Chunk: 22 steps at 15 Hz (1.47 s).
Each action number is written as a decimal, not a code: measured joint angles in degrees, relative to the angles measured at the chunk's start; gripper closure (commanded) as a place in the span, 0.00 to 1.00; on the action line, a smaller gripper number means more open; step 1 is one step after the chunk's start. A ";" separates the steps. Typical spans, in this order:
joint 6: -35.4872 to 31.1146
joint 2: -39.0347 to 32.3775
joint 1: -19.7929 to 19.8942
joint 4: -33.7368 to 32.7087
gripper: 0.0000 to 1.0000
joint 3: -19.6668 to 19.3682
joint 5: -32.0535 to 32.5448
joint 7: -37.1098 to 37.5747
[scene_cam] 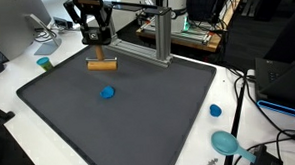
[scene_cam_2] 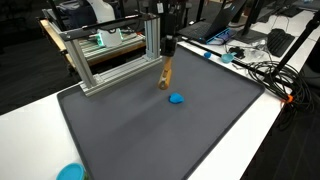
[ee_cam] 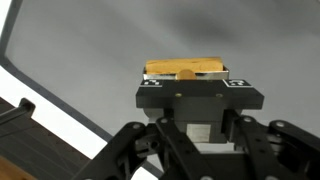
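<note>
My gripper point(scene_cam: 96, 45) hangs over the far edge of the dark grey mat point(scene_cam: 139, 123), shut on a wooden T-shaped piece point(scene_cam: 103, 64). The stem goes up between the fingers and the crossbar lies level well above the mat. From the opposite side the same wooden piece point(scene_cam_2: 166, 74) hangs under the gripper point(scene_cam_2: 169, 52). In the wrist view the wood point(ee_cam: 185, 68) shows past the gripper body, which hides the fingertips. A small blue lump point(scene_cam: 108, 92) lies on the mat a little nearer than the wood, apart from it; in an exterior view the blue lump point(scene_cam_2: 177, 98) sits just right of the wood.
An aluminium frame point(scene_cam: 162, 37) stands at the mat's far edge, close behind the gripper point(scene_cam_2: 110, 55). On the white table lie a blue lump point(scene_cam: 216, 111), a teal cup point(scene_cam: 45, 64), a teal scoop point(scene_cam: 226, 142) and cables point(scene_cam_2: 265, 72).
</note>
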<state>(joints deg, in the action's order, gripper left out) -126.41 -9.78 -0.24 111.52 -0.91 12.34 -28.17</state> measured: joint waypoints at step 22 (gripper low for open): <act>-4.87 -1.26 1.33 -4.50 0.77 1.44 6.05 -33.54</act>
<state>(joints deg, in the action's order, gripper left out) -131.28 -11.04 1.09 107.02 0.53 18.39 -61.71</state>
